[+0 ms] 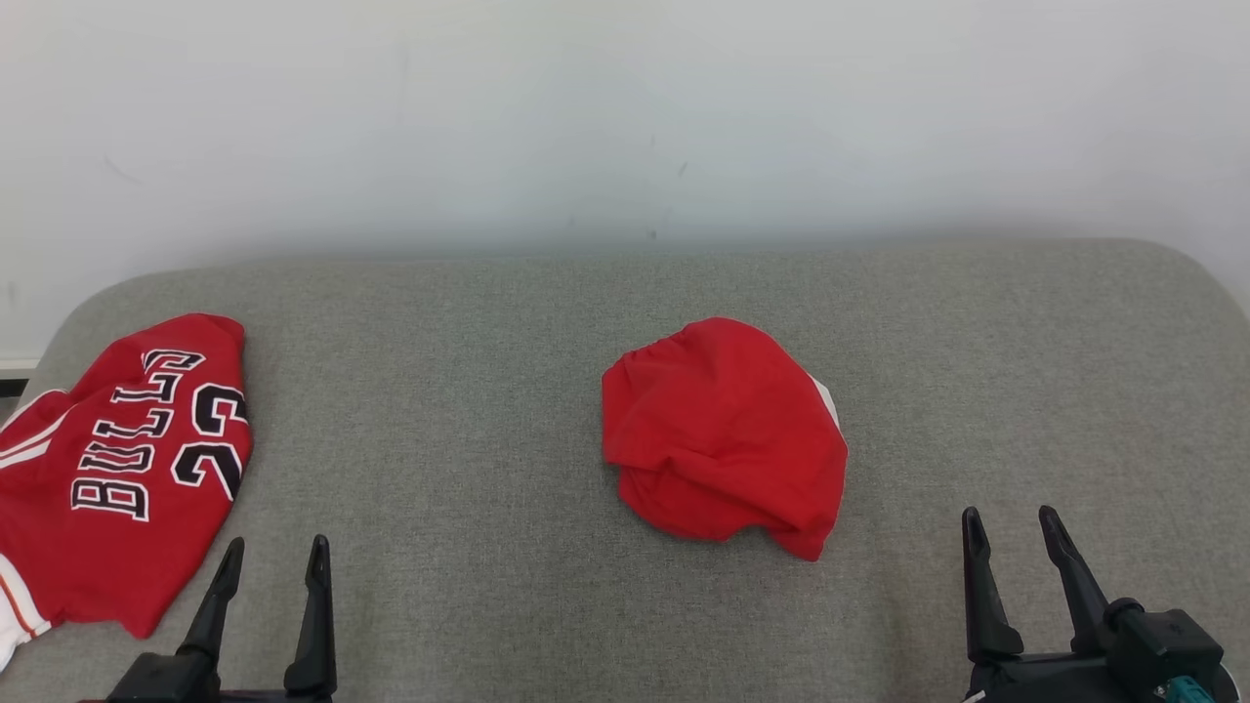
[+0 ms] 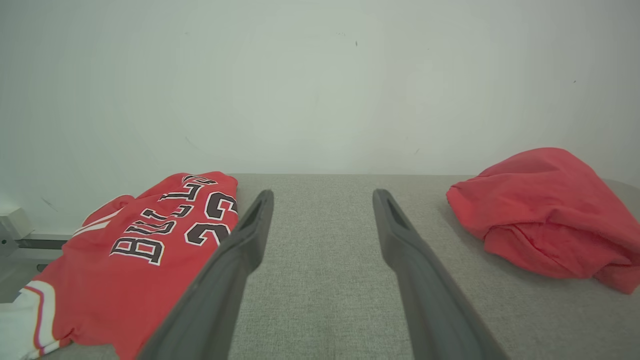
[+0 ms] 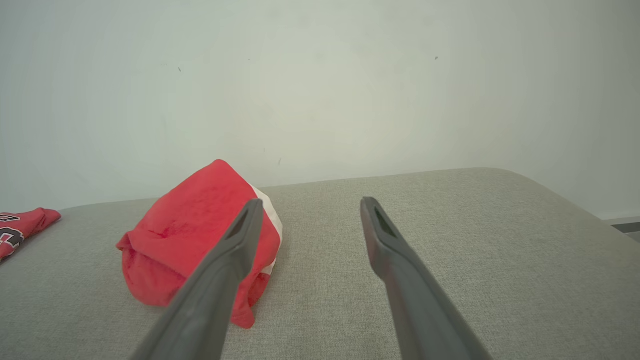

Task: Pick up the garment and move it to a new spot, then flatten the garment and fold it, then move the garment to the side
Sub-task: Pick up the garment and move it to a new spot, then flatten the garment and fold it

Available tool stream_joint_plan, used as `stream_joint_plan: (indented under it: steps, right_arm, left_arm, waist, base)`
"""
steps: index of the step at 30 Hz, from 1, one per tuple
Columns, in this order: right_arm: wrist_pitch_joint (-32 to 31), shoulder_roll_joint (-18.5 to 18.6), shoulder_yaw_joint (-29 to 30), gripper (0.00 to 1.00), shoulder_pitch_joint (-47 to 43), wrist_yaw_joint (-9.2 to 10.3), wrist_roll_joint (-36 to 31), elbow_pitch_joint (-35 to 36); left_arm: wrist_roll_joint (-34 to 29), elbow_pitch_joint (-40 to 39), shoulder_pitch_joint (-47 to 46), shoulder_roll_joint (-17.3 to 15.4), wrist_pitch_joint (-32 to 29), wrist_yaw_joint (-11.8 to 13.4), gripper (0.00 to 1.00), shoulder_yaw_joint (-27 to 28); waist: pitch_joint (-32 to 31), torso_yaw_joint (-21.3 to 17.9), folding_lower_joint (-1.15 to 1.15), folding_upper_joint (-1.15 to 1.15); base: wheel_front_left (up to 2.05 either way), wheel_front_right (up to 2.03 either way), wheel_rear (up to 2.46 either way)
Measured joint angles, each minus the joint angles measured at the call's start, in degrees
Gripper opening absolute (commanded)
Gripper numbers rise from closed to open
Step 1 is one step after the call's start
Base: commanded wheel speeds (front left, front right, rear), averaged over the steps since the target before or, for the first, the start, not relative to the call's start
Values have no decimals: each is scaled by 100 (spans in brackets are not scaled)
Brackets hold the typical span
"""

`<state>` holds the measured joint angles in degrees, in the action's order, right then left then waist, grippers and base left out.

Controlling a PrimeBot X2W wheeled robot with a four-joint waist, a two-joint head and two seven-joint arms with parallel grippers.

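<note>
Locating crumpled red garment (image 1: 723,434) ahead and left of right pincer (image 1: 1008,513), nearer it than left pincer (image 1: 276,542); no clear long axis. Both spread wide, holding nothing.

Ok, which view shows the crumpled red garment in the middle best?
The head view: the crumpled red garment lies whole and unobstructed, seen from above. The left wrist view shows it side-on, at the right edge. The right wrist view has it partly behind one finger of the right gripper.
</note>
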<state>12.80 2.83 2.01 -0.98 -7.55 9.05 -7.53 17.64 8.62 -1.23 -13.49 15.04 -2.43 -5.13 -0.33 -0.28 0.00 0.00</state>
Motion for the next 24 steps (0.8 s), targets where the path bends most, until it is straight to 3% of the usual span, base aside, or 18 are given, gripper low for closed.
stream_joint_plan:
  steps: [24]
  right_arm:
    - [-20, 0, -13, 100, -15, 0, 0, -23]
  left_arm:
    - [94, 31, 49, -54, -9, 49, 100, -51]
  waist:
    - [-36, 15, 0, 0]
  base:
    - [0, 0, 0]
